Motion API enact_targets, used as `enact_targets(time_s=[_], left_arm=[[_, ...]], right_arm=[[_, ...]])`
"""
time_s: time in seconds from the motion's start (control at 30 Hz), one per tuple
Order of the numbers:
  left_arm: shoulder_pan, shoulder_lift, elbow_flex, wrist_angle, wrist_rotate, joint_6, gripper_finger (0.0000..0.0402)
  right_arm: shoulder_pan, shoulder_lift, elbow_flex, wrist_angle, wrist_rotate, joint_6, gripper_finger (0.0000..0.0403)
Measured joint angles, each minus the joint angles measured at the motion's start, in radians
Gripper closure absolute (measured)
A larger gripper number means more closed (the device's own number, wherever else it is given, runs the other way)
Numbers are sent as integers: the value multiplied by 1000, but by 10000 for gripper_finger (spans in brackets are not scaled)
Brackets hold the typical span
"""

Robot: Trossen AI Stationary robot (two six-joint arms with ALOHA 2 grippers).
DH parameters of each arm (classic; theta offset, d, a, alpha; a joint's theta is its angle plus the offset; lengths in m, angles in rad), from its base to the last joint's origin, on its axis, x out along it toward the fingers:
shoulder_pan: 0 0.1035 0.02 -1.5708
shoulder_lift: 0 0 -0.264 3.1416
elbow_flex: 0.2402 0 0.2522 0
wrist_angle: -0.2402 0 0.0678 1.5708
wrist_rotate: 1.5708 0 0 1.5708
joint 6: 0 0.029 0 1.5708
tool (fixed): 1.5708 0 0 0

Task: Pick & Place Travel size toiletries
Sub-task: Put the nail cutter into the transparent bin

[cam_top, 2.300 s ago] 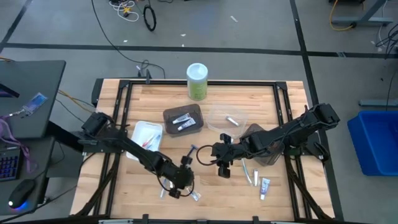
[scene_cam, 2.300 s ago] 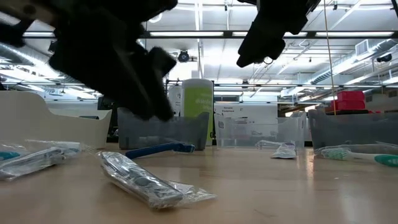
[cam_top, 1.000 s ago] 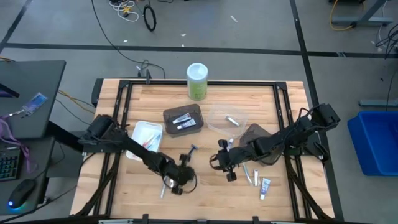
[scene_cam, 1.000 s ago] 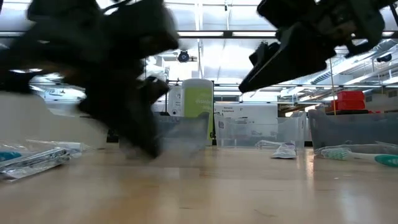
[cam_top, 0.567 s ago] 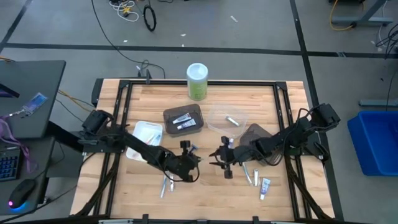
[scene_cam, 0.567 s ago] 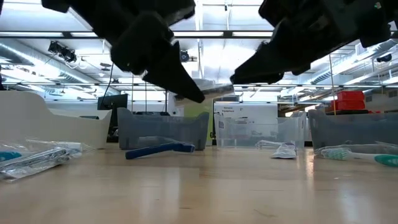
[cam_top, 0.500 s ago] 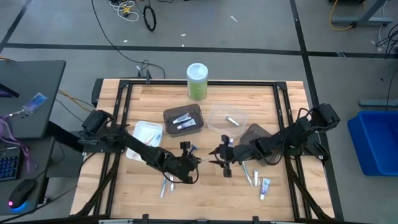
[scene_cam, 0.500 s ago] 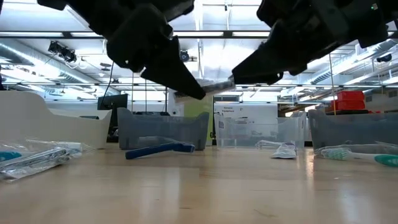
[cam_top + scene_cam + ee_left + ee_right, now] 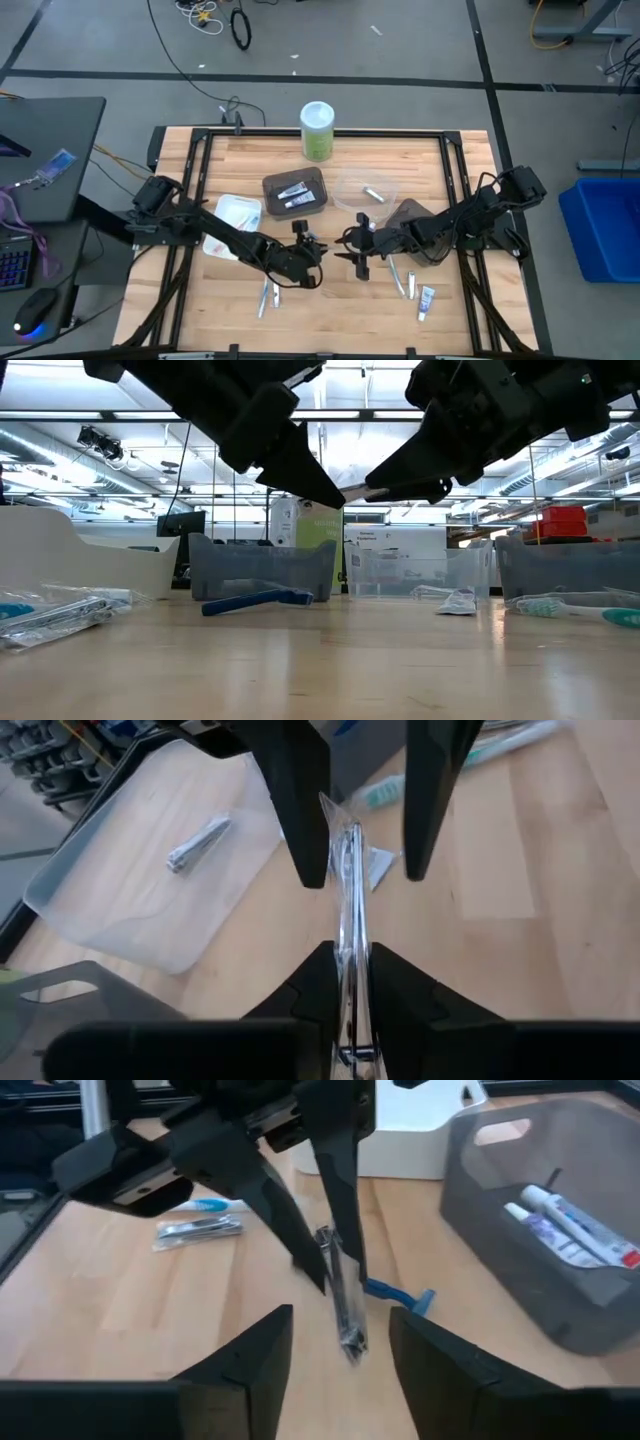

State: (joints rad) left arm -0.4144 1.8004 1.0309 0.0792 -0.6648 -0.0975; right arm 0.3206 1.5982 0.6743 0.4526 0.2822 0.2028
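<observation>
From above, your left gripper (image 9: 312, 250) and right gripper (image 9: 352, 250) meet mid-tabletop (image 9: 400, 160), bare wood toward the front edge. Low view: both hang clear above the surface. Left wrist: jaws clamped on the clear-wrapped nail clipper packet (image 9: 347, 890). Right wrist: jaws apart around that packet, blue razor (image 9: 400, 1293) lying just beyond.

The wooden surface (image 9: 250, 160) carries a green canister (image 9: 317, 130), four trays (image 9: 294, 190), a blue razor (image 9: 255, 600) and scattered toiletries (image 9: 425, 300).
</observation>
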Motion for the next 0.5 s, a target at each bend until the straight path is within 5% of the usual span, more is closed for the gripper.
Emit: enact_targets(time_s=[0.5], left_arm=[[36, -1, 0, 25, 17, 0, 340]], right_arm=[[-2, 0, 0, -3, 43, -5, 350]])
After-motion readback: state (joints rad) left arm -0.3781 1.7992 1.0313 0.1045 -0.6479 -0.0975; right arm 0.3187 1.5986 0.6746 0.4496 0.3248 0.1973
